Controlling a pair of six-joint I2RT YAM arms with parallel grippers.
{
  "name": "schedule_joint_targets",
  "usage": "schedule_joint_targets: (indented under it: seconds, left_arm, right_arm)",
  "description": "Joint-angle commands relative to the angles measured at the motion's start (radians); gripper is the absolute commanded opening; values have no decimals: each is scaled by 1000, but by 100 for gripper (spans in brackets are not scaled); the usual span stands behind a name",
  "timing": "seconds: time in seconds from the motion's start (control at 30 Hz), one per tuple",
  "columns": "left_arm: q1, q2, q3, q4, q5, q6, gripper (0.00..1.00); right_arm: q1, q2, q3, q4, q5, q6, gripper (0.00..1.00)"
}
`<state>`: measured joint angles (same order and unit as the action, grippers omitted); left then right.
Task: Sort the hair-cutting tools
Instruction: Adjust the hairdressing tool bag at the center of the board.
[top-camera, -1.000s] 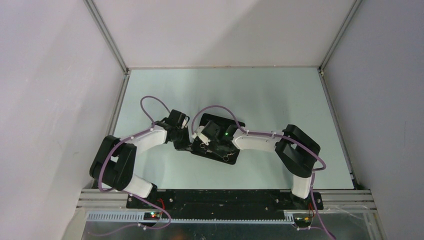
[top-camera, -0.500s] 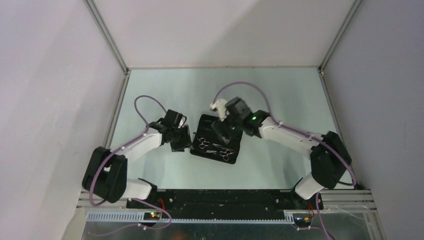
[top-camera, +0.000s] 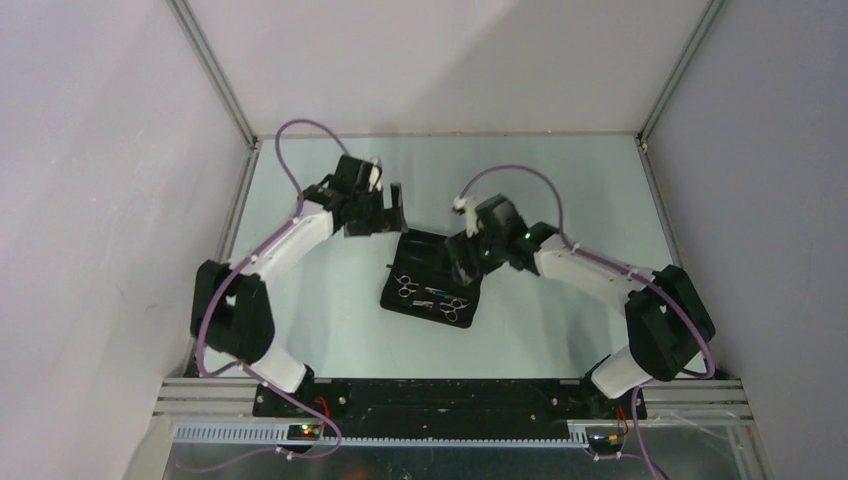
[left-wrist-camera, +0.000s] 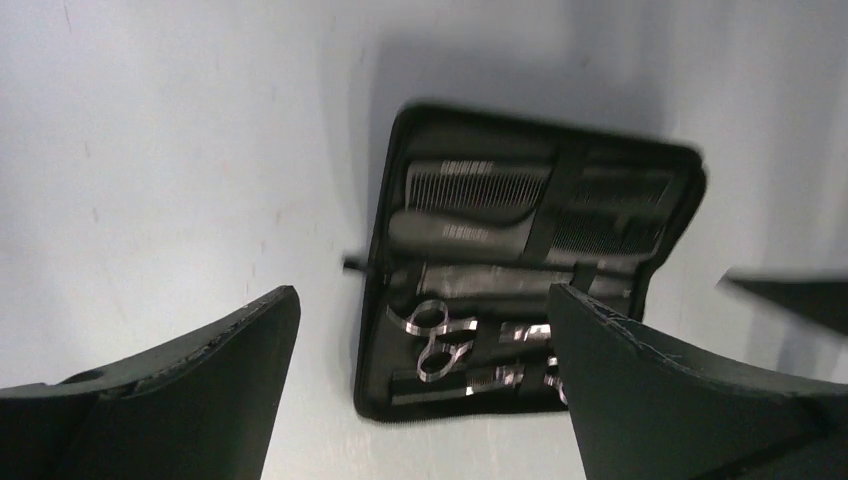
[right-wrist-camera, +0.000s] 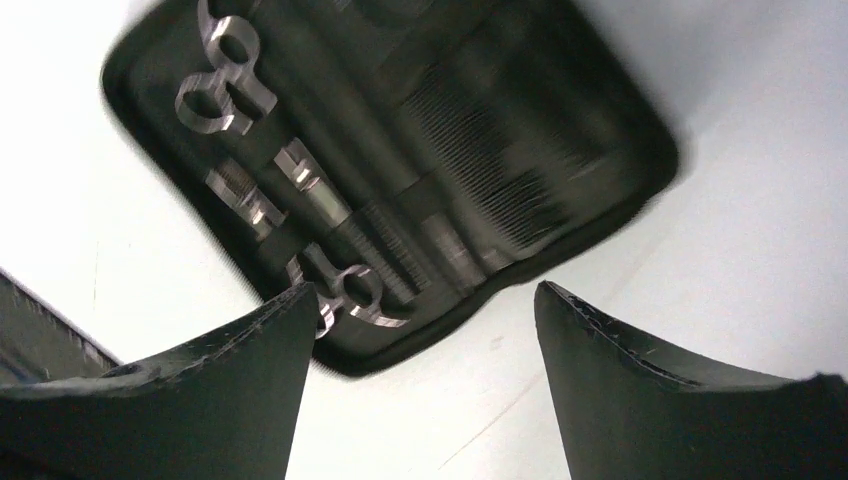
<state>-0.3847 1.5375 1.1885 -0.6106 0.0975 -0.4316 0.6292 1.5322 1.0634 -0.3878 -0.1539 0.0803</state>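
Pale green table (top-camera: 560, 180), white walls (top-camera: 450, 60). Jaws wide and empty on left gripper (left-wrist-camera: 421, 291) and right gripper (right-wrist-camera: 425, 287), clear of case (top-camera: 432, 285).

In the case (top-camera: 420, 250), scissors (top-camera: 404, 288) lie nearer, combs (left-wrist-camera: 478, 187) seemingly behind them.

This is a robotics lab, and the view looks into a purpose-built test cell. A pale desk (top-camera: 560, 180) is boxed in on three sides by plain white panels (top-camera: 100, 150) held in aluminium struts (top-camera: 215, 75). Two white-and-black robot arms, the left arm (top-camera: 290, 240) and the right arm (top-camera: 590, 275), are bolted to a black base plate (top-camera: 450, 395) at the near edge. Purple cables (top-camera: 300, 130) loop along both arms. A small green light (top-camera: 527, 236) glows on the right arm, and more indicator lights (top-camera: 305, 430) show by the bases. A slotted grey cable duct (top-camera: 400, 433) runs along the front rail.
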Motion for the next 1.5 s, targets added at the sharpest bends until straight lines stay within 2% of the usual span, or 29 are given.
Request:
schedule_joint_targets:
  seconds: [0.0,0.13,0.27,0.53,0.67,0.93,1.0,1.13,1.23,1.27,1.33,1.47]
  left_arm:
    - [5,110,167,39,-18,122,100]
    - [7,229,298,96,30,141,100]
    - [7,332,416,90,94,143,100]
    - [7,350,395,114,133,149,100]
    - [7,361,395,123,157,150,100]
    - [14,346,377,122,149,167,100]
    - [15,345,371,119,150,164,100]
    - [20,333,345,115,128,148,99]
    - [46,326,297,152,116,113,98]
    - [68,327,278,168,124,90,98]
    - [106,340,268,209,174,57,98]
    - [144,394,300,253,324,31,98]
  right_arm:
    - [200,-70,-55,-27,203,11,83]
    - [383,-45,-64,-66,346,-23,85]
    - [496,32,-63,-78,440,-59,87]
    - [514,134,-60,-106,523,-129,88]
    - [452,151,-60,-105,540,-124,88]
    - [195,144,-60,-52,546,-38,88]
    - [109,132,-57,-32,498,-24,88]
    - [46,77,-58,-17,373,11,87]
    - [25,26,-71,-6,280,149,86]
    - [19,14,-93,7,206,196,86]
    - [17,-33,-153,78,106,406,85]
    - [30,-75,-317,372,26,723,85]
